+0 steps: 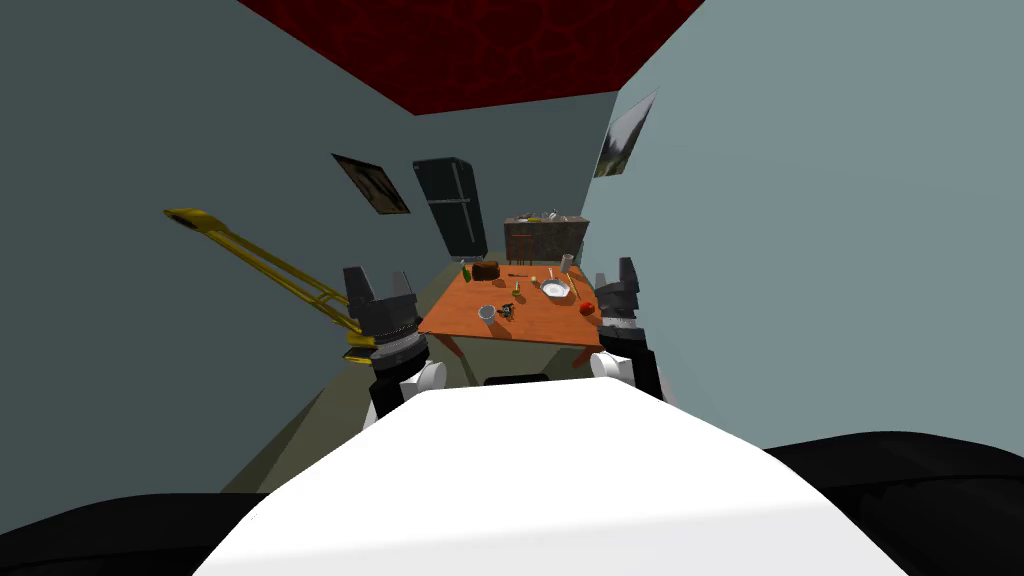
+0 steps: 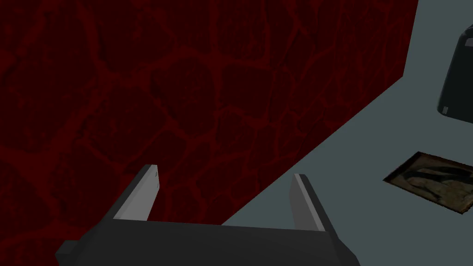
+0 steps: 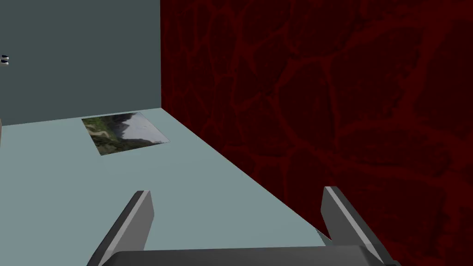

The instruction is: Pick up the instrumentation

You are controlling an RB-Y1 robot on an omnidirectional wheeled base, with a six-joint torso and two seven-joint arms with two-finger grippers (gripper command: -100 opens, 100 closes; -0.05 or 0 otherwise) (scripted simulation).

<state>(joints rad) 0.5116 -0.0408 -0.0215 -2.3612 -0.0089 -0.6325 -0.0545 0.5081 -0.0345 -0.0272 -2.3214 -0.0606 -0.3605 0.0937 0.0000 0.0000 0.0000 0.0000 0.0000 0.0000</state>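
A long brass instrument (image 1: 262, 262), shaped like a trombone, slants along the left wall in the head view. Its bell is at the upper left, and its lower end passes behind my left gripper (image 1: 378, 285). That gripper is raised beside the instrument's lower end and stands open (image 2: 225, 178) with nothing between its fingers. My right gripper (image 1: 617, 275) is raised on the other side of my chest. It is also open (image 3: 238, 196) and holds nothing.
An orange table (image 1: 470, 325) stands straight ahead between my grippers, carrying a plate (image 1: 556, 290), a small bowl (image 1: 487, 312), a red apple (image 1: 586, 307) and other small items. Behind it are a dark fridge (image 1: 450, 205) and a counter (image 1: 545, 235).
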